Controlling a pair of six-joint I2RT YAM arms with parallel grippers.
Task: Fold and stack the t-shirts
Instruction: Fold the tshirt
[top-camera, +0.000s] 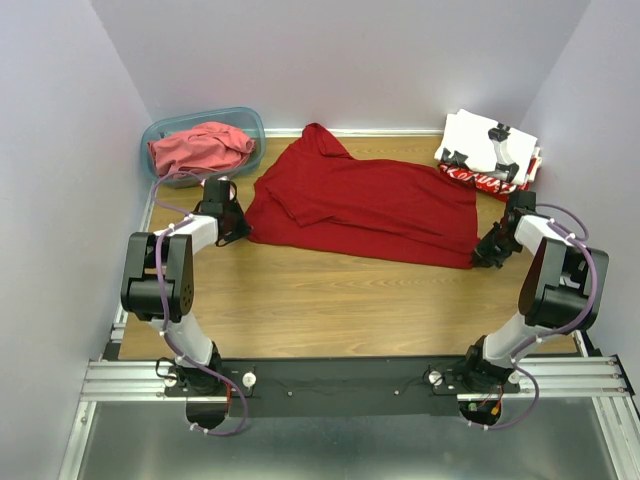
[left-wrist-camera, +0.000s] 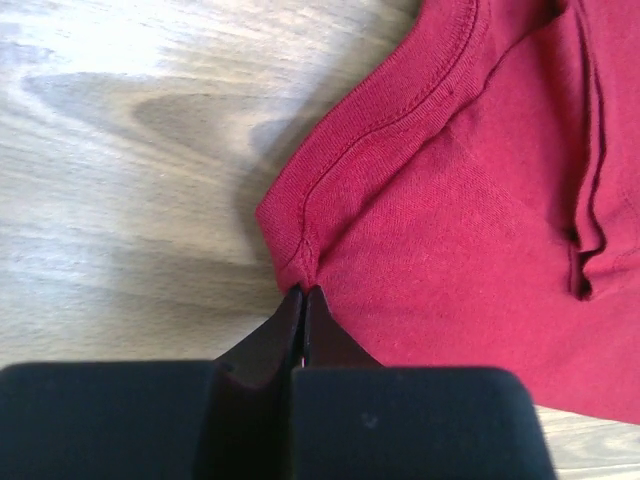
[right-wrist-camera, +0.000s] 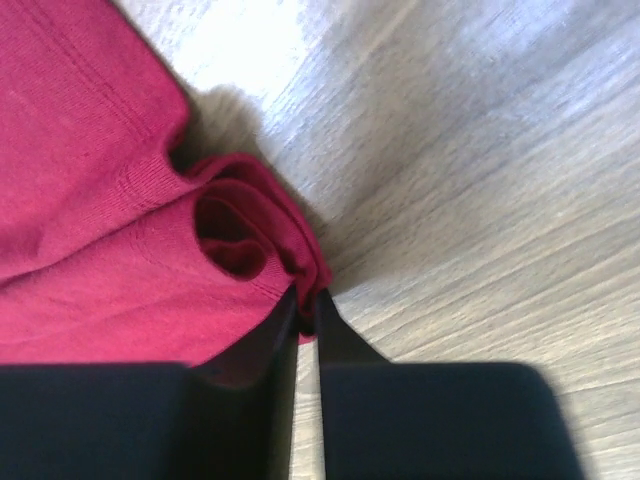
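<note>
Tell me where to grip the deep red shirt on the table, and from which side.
Pinch the deep red t-shirt at its two near corners, each arm coming low from its own side. It lies flat, so only edges can be pinched; the left gripper and right gripper sit there.

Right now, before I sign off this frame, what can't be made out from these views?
- Top view: red t-shirt with white lettering, mostly covered by the white black-printed t-shirt; text too small.
- Right wrist view: bunched plain deep red t-shirt hides whether the right fingers grip it.
- Top view: coral-red t-shirt, crumpled inside the translucent teal plastic tub; shape unclear.
</note>
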